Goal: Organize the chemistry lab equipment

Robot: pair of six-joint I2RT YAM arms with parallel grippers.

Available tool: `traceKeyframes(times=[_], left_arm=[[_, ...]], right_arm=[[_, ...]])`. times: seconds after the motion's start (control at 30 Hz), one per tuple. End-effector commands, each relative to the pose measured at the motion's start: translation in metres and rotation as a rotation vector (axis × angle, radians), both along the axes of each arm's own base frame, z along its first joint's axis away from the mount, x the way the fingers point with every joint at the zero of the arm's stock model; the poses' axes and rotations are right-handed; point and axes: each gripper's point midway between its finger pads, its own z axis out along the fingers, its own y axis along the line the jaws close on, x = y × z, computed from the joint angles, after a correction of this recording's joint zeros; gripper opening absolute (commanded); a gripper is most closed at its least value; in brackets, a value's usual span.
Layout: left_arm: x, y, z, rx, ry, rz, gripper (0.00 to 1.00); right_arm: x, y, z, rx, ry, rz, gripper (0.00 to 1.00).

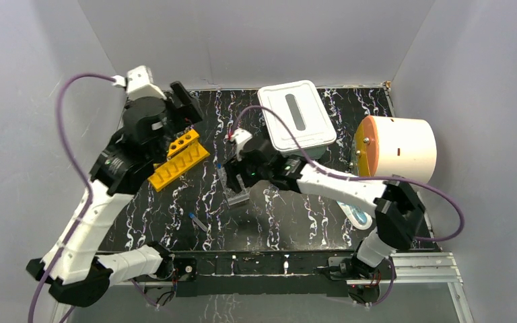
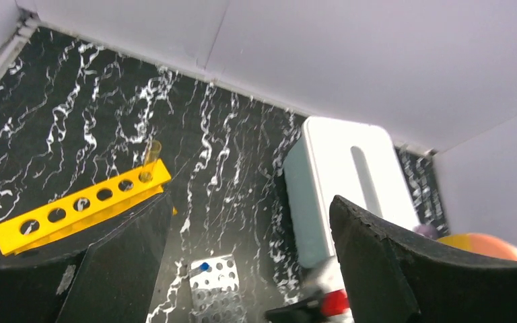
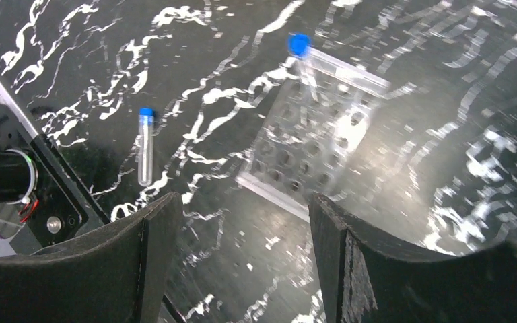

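Note:
The yellow-orange test-tube rack [image 1: 178, 160] lies at the back left; in the left wrist view [image 2: 81, 205] one amber tube [image 2: 151, 155] stands in its end hole. The clear well plate [image 1: 237, 192] sits mid-table, with a blue-capped tube [image 3: 299, 46] standing in its corner. It shows in the right wrist view [image 3: 309, 134] and the left wrist view [image 2: 215, 286]. A second blue-capped tube [image 1: 198, 222] lies flat on the table [image 3: 146, 145]. My left gripper [image 2: 249, 269] is open and empty above the rack's far end [image 1: 187, 106]. My right gripper [image 3: 242, 262] is open and empty over the well plate [image 1: 234, 176].
A white lidded box [image 1: 296, 116] stands at the back centre [image 2: 343, 182]. A white drum with an orange end [image 1: 397, 148] lies at the right. A pale item [image 1: 358, 217] lies under the right arm. Grey walls close in the black marbled table [image 1: 276, 222].

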Motion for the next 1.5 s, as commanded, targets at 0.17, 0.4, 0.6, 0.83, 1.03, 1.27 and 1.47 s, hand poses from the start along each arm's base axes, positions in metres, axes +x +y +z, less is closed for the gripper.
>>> traceKeyframes(times=[0.17, 0.4, 0.6, 0.83, 1.03, 1.27, 1.47], left_arm=[[-0.035, 0.043, 0.06, -0.011, -0.12, 0.076, 0.86], [-0.05, 0.059, 0.073, 0.006, -0.163, 0.092, 0.86], [-0.052, 0.061, 0.07, 0.024, -0.148, 0.091, 0.86], [-0.051, 0.06, 0.067, 0.037, -0.139, 0.088, 0.87], [-0.051, 0.058, 0.061, 0.04, -0.121, 0.081, 0.87], [-0.052, 0.059, 0.06, 0.04, -0.116, 0.08, 0.87], [-0.052, 0.059, 0.06, 0.035, -0.115, 0.08, 0.87]], right_arm=[[-0.051, 0.093, -0.013, -0.15, -0.178, 0.211, 0.76], [-0.087, 0.132, -0.055, -0.273, -0.195, 0.315, 0.74], [-0.097, 0.132, -0.095, -0.454, -0.16, 0.344, 0.66], [-0.105, 0.133, -0.115, -0.502, -0.118, 0.348, 0.63], [-0.112, 0.129, -0.132, -0.527, -0.071, 0.362, 0.52], [-0.118, 0.128, -0.147, -0.544, -0.037, 0.389, 0.35], [-0.121, 0.124, -0.157, -0.548, 0.03, 0.404, 0.31]])
